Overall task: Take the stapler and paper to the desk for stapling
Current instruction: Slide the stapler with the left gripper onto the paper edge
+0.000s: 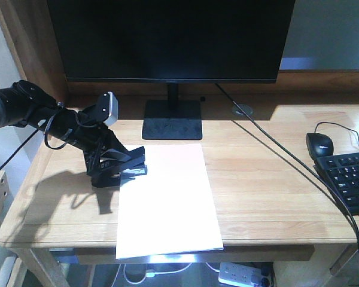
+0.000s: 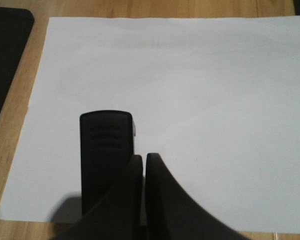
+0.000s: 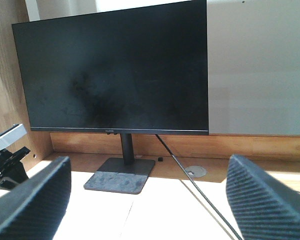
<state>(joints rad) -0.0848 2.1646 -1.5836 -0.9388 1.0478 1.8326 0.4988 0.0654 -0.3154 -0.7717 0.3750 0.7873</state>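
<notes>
The white paper (image 1: pixel 167 203) lies lengthwise on the light wooden desk (image 1: pixel 269 197), and its near end hangs slightly over the front edge. The black stapler (image 1: pixel 130 166) sits on the paper's left edge. In the left wrist view the stapler (image 2: pixel 105 150) lies on the paper (image 2: pixel 190 100), just left of my left gripper (image 2: pixel 144 157). That gripper's fingers are pressed shut with nothing between them. In the front view, my left gripper (image 1: pixel 113 170) reaches in from the left, right at the stapler. My right gripper (image 3: pixel 150 200) hovers wide open over the desk, holding nothing.
A black monitor (image 1: pixel 170 39) on a stand base (image 1: pixel 172 119) stands behind the paper. A mouse (image 1: pixel 320 143) and keyboard (image 1: pixel 350 179) lie at the right. A black cable (image 1: pixel 275 143) runs diagonally across the desk. A power strip (image 1: pixel 242 274) lies underneath.
</notes>
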